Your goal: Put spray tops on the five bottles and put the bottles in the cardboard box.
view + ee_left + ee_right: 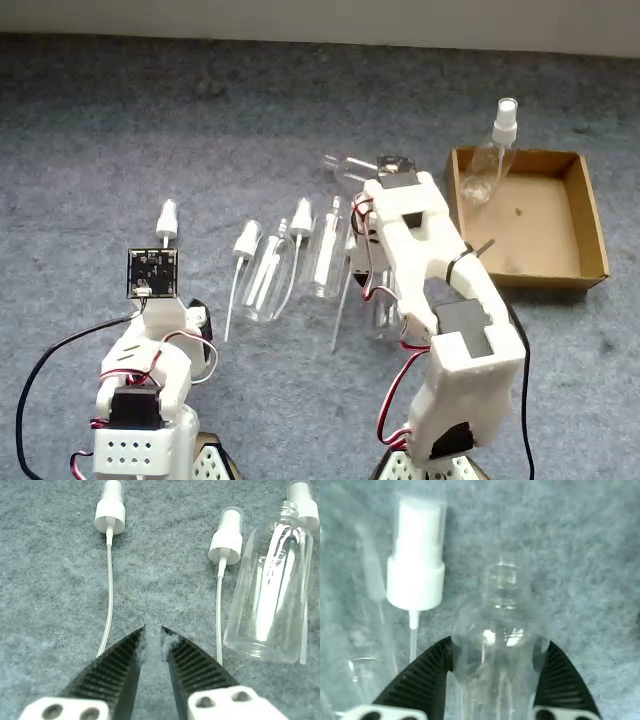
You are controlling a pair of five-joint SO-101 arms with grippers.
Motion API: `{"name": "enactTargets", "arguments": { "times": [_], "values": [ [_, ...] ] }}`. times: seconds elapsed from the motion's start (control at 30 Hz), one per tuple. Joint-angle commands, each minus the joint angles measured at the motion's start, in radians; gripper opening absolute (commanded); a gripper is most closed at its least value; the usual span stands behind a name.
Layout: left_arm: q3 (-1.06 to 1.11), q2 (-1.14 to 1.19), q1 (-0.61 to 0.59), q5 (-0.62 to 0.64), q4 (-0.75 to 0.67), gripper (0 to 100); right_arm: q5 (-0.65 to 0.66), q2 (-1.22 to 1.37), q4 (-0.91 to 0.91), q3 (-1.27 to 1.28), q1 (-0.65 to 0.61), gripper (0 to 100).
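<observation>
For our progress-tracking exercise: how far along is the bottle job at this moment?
Done: one capped bottle leans inside the cardboard box. In hand: the right gripper holds an uncapped bottle between its jaws, and the left gripper hovers empty between loose spray tops. Left: cap that bottle and the other bottles lying nearby, then box them all.

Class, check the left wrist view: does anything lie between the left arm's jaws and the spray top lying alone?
Nothing visible does. Bare carpet lies between the slightly open jaws and that spray top; its thin tube runs back beside one jaw. Another spray top and a bottle lie off to the side.
</observation>
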Motion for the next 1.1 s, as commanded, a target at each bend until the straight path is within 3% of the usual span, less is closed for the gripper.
{"name": "enactTargets", "arguments": {
  "times": [0.0, 0.27, 0.43, 0.8, 0.93, 1.07],
  "values": [
    [0.021, -0.007, 0.015, 0.000, -0.015, 1, -0.003, -0.013, -0.010, -0.053, 0.018, 13.2],
    [0.021, -0.007, 0.015, 0.000, -0.015, 1, 0.000, -0.021, -0.001, -0.051, 0.018, 13.2],
    [0.022, -0.007, 0.015, 0.000, -0.015, 1, 0.221, -0.021, 0.001, -0.051, 0.018, 13.2],
    [0.022, -0.007, 0.016, 0.000, -0.015, 1, 0.477, -0.013, -0.008, -0.048, 0.062, 13.2],
    [0.022, -0.007, 0.016, 0.000, -0.015, 1, 0.522, -0.016, -0.001, -0.045, 0.062, 13.5],
    [0.022, -0.007, 0.016, 0.000, -0.015, 1, 0.517, -0.019, -0.001, -0.048, 0.062, 21.1]
  ]
}}
